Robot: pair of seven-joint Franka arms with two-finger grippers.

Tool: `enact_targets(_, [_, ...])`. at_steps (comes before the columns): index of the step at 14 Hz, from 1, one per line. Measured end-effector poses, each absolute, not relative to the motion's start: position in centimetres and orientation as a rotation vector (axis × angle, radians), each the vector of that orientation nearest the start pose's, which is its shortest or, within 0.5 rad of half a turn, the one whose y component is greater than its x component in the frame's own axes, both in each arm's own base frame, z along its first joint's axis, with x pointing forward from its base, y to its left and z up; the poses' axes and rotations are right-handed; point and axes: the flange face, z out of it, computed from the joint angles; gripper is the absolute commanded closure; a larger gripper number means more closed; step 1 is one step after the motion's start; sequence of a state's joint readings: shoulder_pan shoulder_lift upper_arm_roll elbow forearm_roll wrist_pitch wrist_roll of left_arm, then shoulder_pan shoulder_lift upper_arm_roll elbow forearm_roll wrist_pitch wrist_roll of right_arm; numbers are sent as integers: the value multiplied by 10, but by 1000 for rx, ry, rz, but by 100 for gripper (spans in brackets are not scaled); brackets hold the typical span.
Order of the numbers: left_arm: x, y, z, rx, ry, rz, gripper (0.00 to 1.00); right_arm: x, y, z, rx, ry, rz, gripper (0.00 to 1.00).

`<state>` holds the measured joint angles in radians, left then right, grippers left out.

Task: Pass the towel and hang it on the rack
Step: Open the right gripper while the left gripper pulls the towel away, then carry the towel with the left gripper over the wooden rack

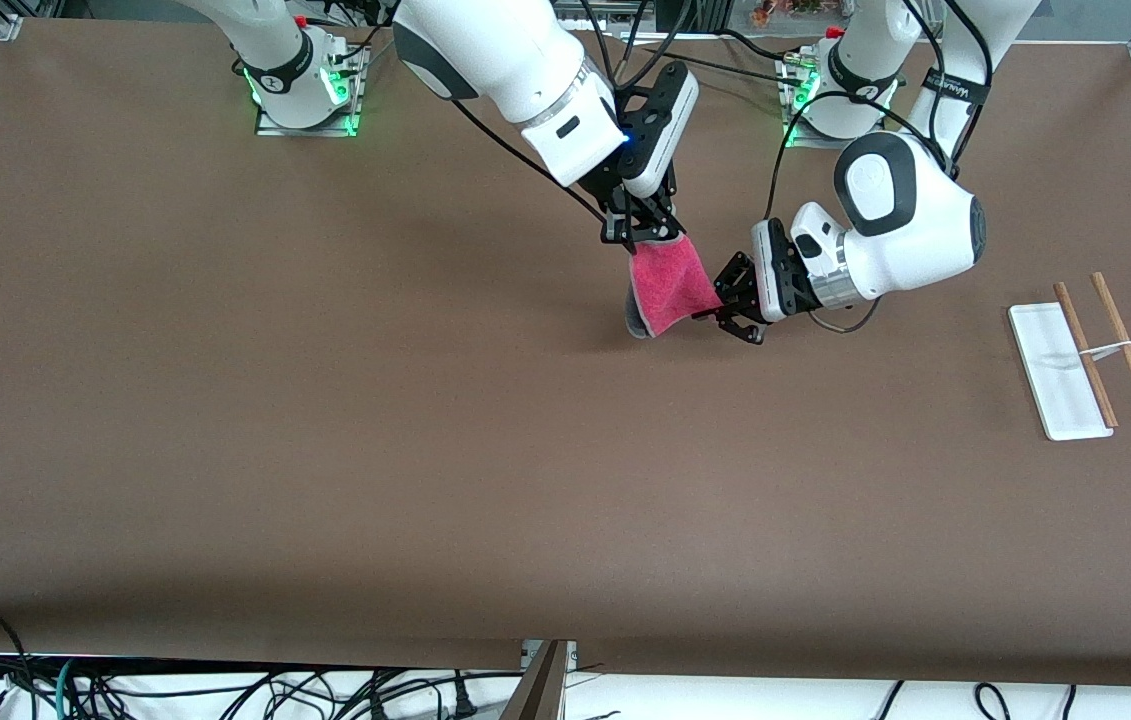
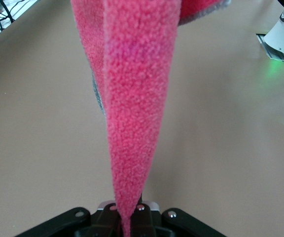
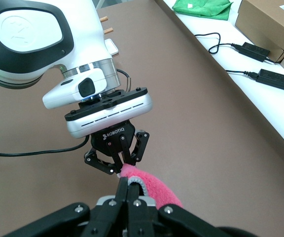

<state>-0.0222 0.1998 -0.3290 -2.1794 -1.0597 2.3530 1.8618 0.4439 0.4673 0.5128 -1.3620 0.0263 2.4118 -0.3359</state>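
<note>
The towel (image 1: 665,285) hangs in the air over the middle of the table, pink-red side showing, stretched between both grippers. My right gripper (image 1: 647,238) is shut on its upper edge; in the right wrist view its jaws (image 3: 130,183) pinch the light grey edging of the towel (image 3: 154,190). My left gripper (image 1: 713,305) is shut on the towel's lower corner; in the left wrist view (image 2: 127,217) the towel (image 2: 132,98) runs straight into the closed jaws. The rack (image 1: 1055,370), a white base with two wooden rods (image 1: 1125,345), stands at the left arm's end of the table.
The two arm bases (image 1: 305,90) (image 1: 825,100) stand along the table edge farthest from the front camera. Cables, power bricks and a cardboard box (image 3: 270,19) lie off the table. The brown tabletop (image 1: 425,450) is bare nearer the front camera.
</note>
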Motion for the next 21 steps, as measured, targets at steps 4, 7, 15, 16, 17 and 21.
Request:
enact_targets(4, [525, -197, 311, 1904, -1570, 668, 100, 487, 546, 552, -2211, -1438, -737, 100])
enact_targets(7, [528, -190, 317, 1918, -1574, 679, 100, 487, 546, 552, -2220, -1417, -731, 100])
enact_targets(15, [550, -131, 364, 2048, -1659, 700, 100, 488, 545, 553, -2253, -1343, -713, 0])
enact_targets(16, [551, -123, 369, 2065, -1653, 712, 100, 489, 544, 553, -2256, -1338, -715, 0])
enact_targets(17, [552, -116, 373, 2078, -1658, 715, 100, 491, 542, 554, -2260, -1330, -716, 0])
enact_targets(21, [556, -69, 390, 2162, -1714, 674, 100, 513, 523, 559, -2292, -1278, -741, 0])
